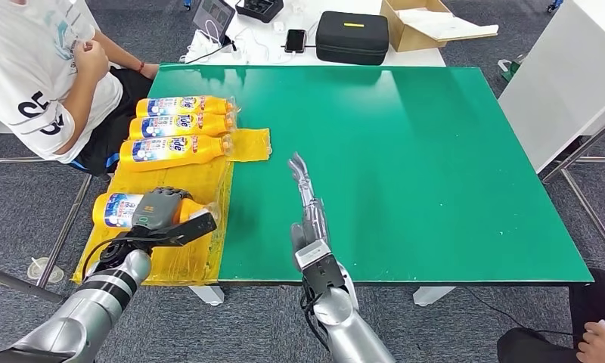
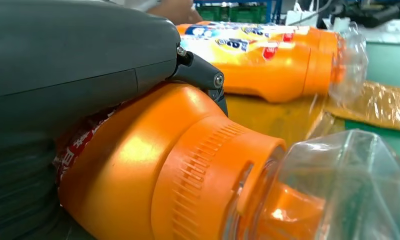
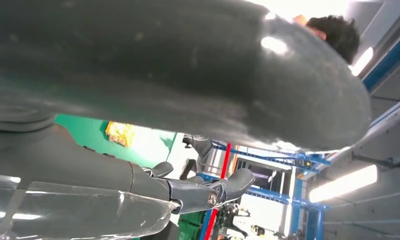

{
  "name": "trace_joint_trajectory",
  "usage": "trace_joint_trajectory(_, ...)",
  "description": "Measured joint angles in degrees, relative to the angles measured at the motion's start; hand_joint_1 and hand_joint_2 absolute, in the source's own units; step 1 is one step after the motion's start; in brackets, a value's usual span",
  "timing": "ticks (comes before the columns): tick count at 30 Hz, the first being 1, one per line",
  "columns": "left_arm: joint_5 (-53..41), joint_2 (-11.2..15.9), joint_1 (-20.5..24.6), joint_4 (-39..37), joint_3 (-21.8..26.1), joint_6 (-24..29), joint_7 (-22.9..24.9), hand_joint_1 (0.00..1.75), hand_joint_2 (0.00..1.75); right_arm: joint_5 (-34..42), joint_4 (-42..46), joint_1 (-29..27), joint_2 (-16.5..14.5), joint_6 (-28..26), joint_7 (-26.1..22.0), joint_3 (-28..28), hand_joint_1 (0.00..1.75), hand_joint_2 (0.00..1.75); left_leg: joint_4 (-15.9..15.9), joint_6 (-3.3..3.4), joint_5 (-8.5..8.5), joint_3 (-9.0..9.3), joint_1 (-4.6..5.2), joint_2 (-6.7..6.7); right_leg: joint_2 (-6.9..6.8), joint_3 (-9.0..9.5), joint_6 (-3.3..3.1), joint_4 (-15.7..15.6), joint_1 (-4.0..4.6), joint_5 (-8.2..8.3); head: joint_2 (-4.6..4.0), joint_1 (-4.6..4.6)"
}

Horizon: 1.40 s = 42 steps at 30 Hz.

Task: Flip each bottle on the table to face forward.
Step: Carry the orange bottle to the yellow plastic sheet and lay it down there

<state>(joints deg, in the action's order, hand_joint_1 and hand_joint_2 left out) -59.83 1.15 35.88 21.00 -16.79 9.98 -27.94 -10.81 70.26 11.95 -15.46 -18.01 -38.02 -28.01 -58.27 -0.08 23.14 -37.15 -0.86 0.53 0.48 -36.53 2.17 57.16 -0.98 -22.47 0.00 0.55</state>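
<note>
Gripping the lower-left bottle (image 1: 116, 209), the left hand (image 1: 159, 209) must next roll it label-forward; the right hand (image 1: 305, 198) lies wide, holding nothing.

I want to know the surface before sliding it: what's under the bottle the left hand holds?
A yellow plastic sheet lies under the bottle, spread over the green table. The left hand covers the bottle's middle.

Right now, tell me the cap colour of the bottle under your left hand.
See-through, clearest in the left wrist view: cap.

A robot lab or workshop: green test table (image 1: 405, 151), blue steel racking (image 3: 308, 195), ceiling strip lights (image 3: 343, 182).
</note>
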Motion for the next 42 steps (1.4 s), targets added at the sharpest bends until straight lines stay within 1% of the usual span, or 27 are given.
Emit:
trace_joint_trajectory(5, 0.1, 0.3, 0.2, -0.4, -0.4, -2.2, -0.4, 1.59, 1.75, 0.3, -1.1, 0.3, -0.2, 0.7, 0.1, -0.4, 0.0, 0.0, 0.0, 0.0, 0.0, 0.18, 0.0, 0.0, 0.0, 0.18, 0.0, 0.0, 0.0, 0.0, 0.01, 0.0)
trace_joint_trajectory(8, 0.8, 0.4, 0.5, -0.4, -0.7, -4.2, -1.0, 1.59, 1.75, 0.3, -1.8, 0.5, -0.4, 1.0, 0.1, -0.5, 0.0, 0.0, 0.0, -0.01, 0.02, 0.28, 0.0, 0.0, 0.0, 0.28, -0.01, 0.0, 0.0, -0.01, 0.0, 0.01)
trace_joint_trajectory(9, 1.0, 0.4, 0.6, -0.5, -0.7, -4.5, -1.1, 1.33, 1.75, 0.3, -2.0, 0.6, -0.5, 1.0, 0.1, -0.5, 0.0, 0.0, 0.0, -0.02, 0.02, 0.3, 0.0, 0.0, 0.0, 0.3, -0.01, 0.0, 0.0, -0.01, 0.01, 0.01)
trace_joint_trajectory(12, 1.2, 0.5, 0.7, -0.5, -0.9, -5.0, -1.3, 0.14, 1.75, 0.4, -2.5, 0.7, -0.6, 1.2, 0.1, -0.5, 0.0, 0.0, 0.0, -0.02, 0.02, 0.33, 0.0, 0.0, 0.0, 0.32, -0.01, 0.0, 0.0, -0.01, 0.01, 0.0)
trace_joint_trajectory(13, 1.7, 0.5, 0.7, -0.5, -0.9, -5.4, -1.5, 0.0, 1.31, 0.4, -2.6, 0.8, -0.6, 1.2, 0.1, -0.5, 0.0, 0.0, 0.0, -0.02, 0.02, 0.34, 0.0, 0.0, 0.0, 0.33, -0.01, 0.0, 0.0, -0.01, 0.0, 0.0)
trace_joint_trajectory(16, 4.7, 0.5, 0.7, -0.6, -0.4, -9.0, -3.4, 0.0, 0.0, 0.5, -3.1, 0.8, -0.6, 1.8, 0.1, -0.5, 0.0, 0.0, 0.0, -0.02, 0.02, 0.36, 0.01, 0.01, 0.0, 0.38, -0.01, 0.0, 0.0, -0.01, 0.0, 0.0)
trace_joint_trajectory(24, 12.6, 1.0, 0.3, -0.5, 2.7, -22.5, -10.6, 0.0, 0.0, 0.2, -5.3, 1.8, -0.9, 3.4, 0.1, -0.8, 0.0, 0.0, 0.0, -0.02, 0.03, 0.55, 0.01, 0.16, -0.14, 0.64, -0.04, 0.0, 0.0, -0.08, 0.0, 0.01)
trace_joint_trajectory(29, 17.5, 1.7, 0.2, 0.1, 3.7, -30.4, -12.4, 0.0, 0.0, 0.4, -6.8, 2.5, -1.0, 4.2, 0.1, -0.9, 0.0, 0.0, 0.0, -0.03, 0.01, 0.69, 0.01, 0.28, -0.16, 0.81, -0.02, 0.0, -0.01, -0.11, 0.0, 0.01)
trace_joint_trajectory(31, 18.6, 2.0, 0.0, 0.6, 3.9, -31.9, -12.6, 0.0, 0.0, 0.5, -7.3, 2.6, -1.2, 4.3, 0.1, -0.9, 0.0, 0.0, 0.0, -0.03, 0.0, 0.72, 0.01, 0.3, -0.16, 0.85, -0.02, 0.0, -0.01, -0.11, 0.0, 0.0)
trace_joint_trajectory(35, 20.4, 2.2, -0.5, 1.4, 4.2, -33.1, -12.7, 0.0, 0.0, 0.6, -8.0, 2.9, -1.4, 4.5, 0.1, -0.9, 0.0, 0.0, 0.0, -0.03, 0.0, 0.74, 0.01, 0.31, -0.16, 0.86, -0.01, 0.0, -0.01, -0.1, 0.0, 0.0)
trace_joint_trajectory(39, 24.3, 2.4, -1.3, 2.5, 4.3, -35.0, -12.7, 0.0, 0.0, 0.6, -8.7, 3.1, -1.4, 4.6, 0.1, -0.9, 0.0, 0.0, 0.0, -0.04, 0.0, 0.74, 0.01, 0.31, -0.16, 0.86, -0.02, 0.0, -0.01, -0.11, 0.01, 0.01)
trace_joint_trajectory(42, 28.9, 2.6, -2.4, 4.0, 4.2, -36.4, -12.8, 0.0, 1.31, 0.6, -9.3, 3.4, -1.4, 4.6, 0.0, -0.9, 0.0, 0.0, 0.0, -0.04, 0.0, 0.74, 0.01, 0.31, -0.16, 0.85, -0.02, 0.0, -0.01, -0.11, 0.0, 0.01)
